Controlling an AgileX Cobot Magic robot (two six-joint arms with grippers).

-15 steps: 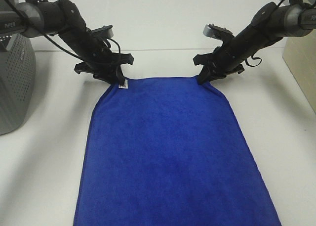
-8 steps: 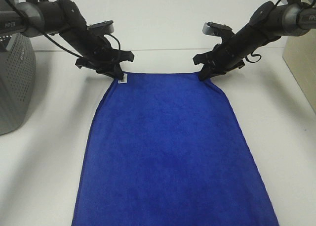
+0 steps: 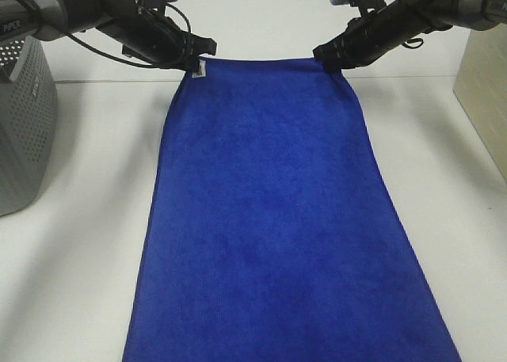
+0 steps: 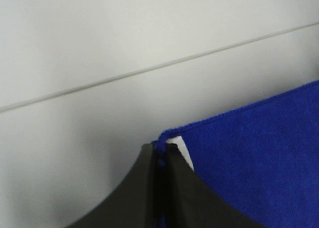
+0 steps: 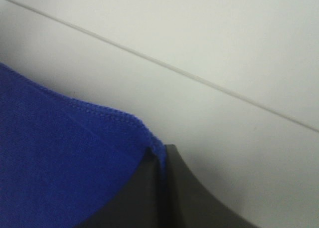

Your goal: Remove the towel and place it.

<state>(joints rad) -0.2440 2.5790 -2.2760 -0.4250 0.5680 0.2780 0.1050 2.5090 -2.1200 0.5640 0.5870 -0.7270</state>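
Observation:
The royal-blue towel (image 3: 269, 211) hangs stretched out between my two grippers, its far edge lifted and its near part running off the bottom of the exterior view. My left gripper (image 3: 194, 61) is shut on the towel's far left corner, beside the small white tag (image 3: 199, 68). The left wrist view shows the towel (image 4: 259, 153) pinched between the dark fingers (image 4: 144, 188). My right gripper (image 3: 326, 57) is shut on the far right corner. The right wrist view shows the towel (image 5: 55, 158) pinched between its fingers (image 5: 184, 193).
A grey perforated basket (image 3: 24, 124) stands at the left edge of the white table (image 3: 87, 243). A beige box (image 3: 483, 100) stands at the right edge. A white wall lies behind the table.
Both grippers have risen and moved toward the back wall with the towel's far corners, lifting and stretching the towel so more of it hangs taut.

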